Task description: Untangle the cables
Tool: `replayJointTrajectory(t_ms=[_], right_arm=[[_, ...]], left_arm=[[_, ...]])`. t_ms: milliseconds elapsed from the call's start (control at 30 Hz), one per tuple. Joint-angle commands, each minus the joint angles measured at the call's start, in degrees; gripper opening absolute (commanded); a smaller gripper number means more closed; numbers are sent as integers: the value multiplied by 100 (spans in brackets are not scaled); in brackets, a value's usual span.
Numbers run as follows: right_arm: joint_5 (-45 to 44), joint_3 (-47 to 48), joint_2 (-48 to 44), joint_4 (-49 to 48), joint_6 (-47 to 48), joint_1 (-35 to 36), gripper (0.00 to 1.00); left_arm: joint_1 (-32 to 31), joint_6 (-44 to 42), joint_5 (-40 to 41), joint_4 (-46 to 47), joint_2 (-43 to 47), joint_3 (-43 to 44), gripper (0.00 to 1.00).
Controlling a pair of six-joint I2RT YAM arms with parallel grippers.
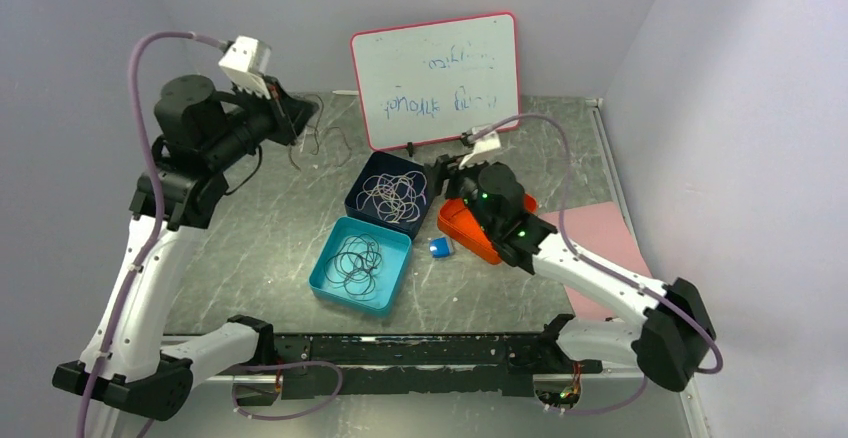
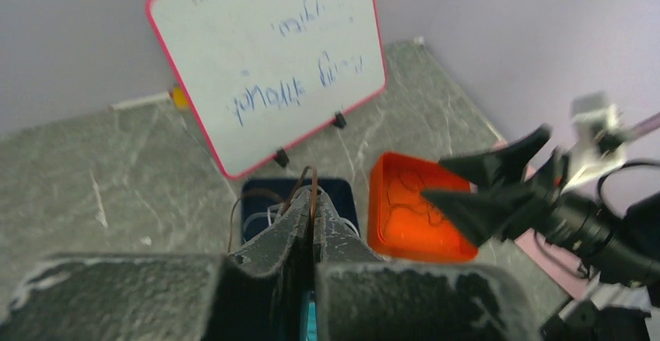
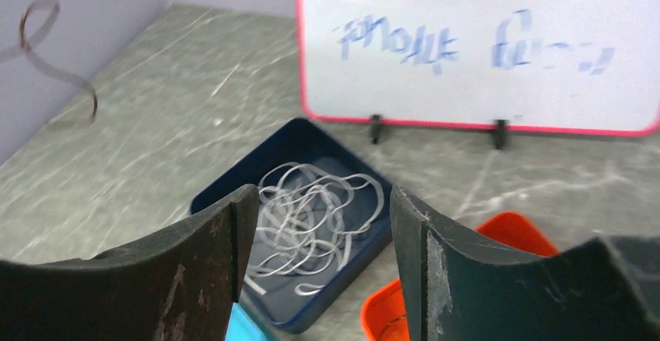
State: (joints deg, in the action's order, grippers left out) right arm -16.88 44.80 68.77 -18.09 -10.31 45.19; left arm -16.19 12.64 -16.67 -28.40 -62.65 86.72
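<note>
1. Evidently the cables are light, thin and springy, and likely to snag; best pinched at a free end.
2. The left gripper [image 1: 290, 108] is clamped on a brown strand [image 1: 318, 136] that dangles downward.
3. The right gripper [image 3: 323, 201] has its jaws apart and holds nothing.
4. The whitish cables [image 1: 392, 196] lie coiled, with no clear axis, in the navy tray [image 1: 358, 183]; the dark cables [image 1: 355, 261] lie in the teal tray [image 1: 318, 276].
</note>
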Motion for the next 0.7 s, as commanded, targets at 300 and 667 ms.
replayJointTrajectory(t_ms=[300,667], right_arm=[[-1035,-52,-665,596,152,-333,72],[-983,-96,-627,687,15,-335,73]], left_arm=[[-1361,1043,871,-99,597,-1781,7],[-1964,1701,930,904,624,-3509,7]])
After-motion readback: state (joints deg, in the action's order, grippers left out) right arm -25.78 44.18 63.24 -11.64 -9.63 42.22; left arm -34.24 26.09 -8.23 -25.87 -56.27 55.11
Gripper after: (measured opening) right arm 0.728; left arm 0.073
